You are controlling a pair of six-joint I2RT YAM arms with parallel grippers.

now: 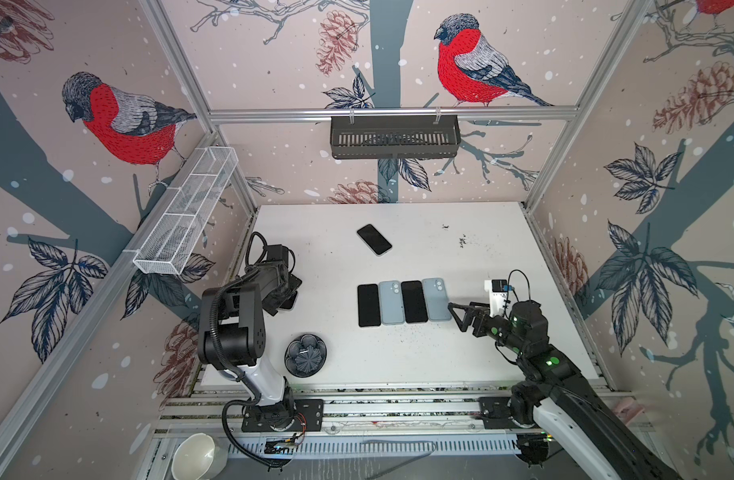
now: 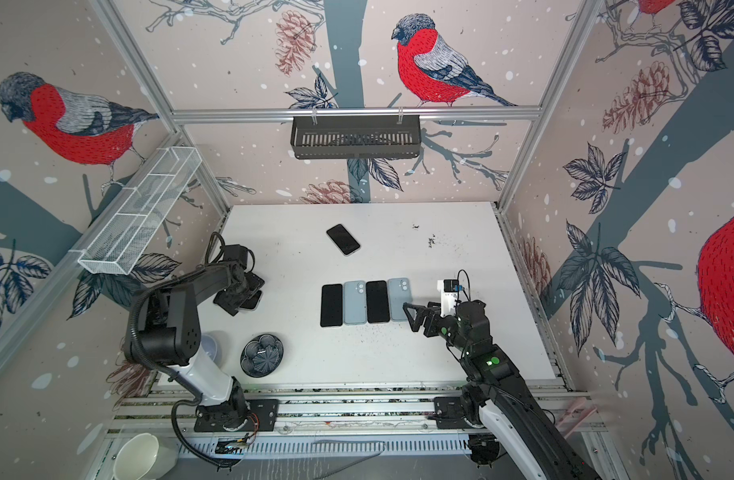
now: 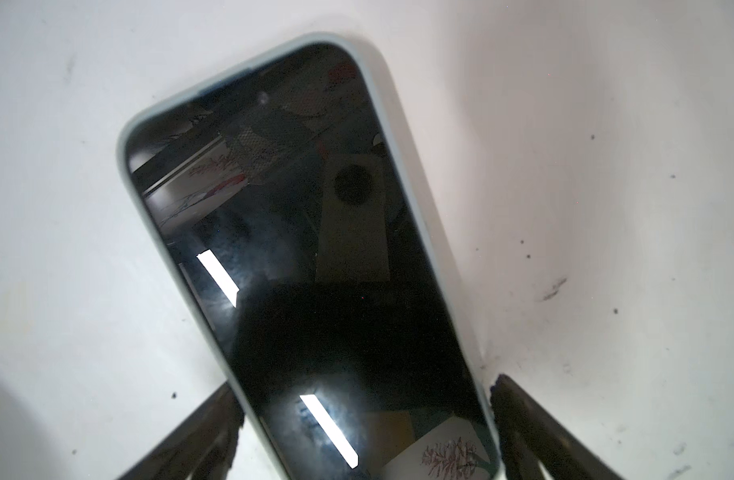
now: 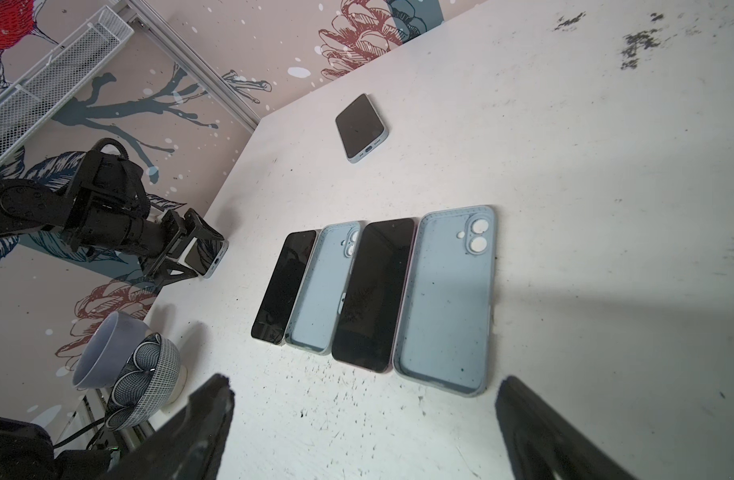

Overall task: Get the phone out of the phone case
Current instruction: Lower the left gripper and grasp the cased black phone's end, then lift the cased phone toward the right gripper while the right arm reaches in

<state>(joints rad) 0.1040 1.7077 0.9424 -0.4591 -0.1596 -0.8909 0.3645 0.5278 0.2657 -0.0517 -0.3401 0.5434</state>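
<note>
A phone [image 3: 307, 249] with a dark screen lies face up in its pale blue-grey phone case [image 3: 122, 145] on the white table, near the left edge. My left gripper [image 3: 365, 390] straddles its near end, and both fingers [image 3: 228, 415] are just beside the case's long sides. In both top views the left gripper [image 1: 288, 297] [image 2: 249, 297] covers most of the phone, and only one corner [image 2: 255, 300] peeks out. My right gripper [image 1: 457, 318] [image 4: 365, 382] hovers open and empty at the right end of a row of phones.
Two bare phones [image 1: 368, 305] [image 1: 414, 301] and two empty pale blue cases [image 1: 391, 301] [image 1: 437, 299] lie side by side mid-table. Another phone [image 1: 374, 239] lies farther back. A dark patterned bowl [image 1: 305, 354] sits front left. A white wire basket [image 1: 186, 216] hangs on the left wall.
</note>
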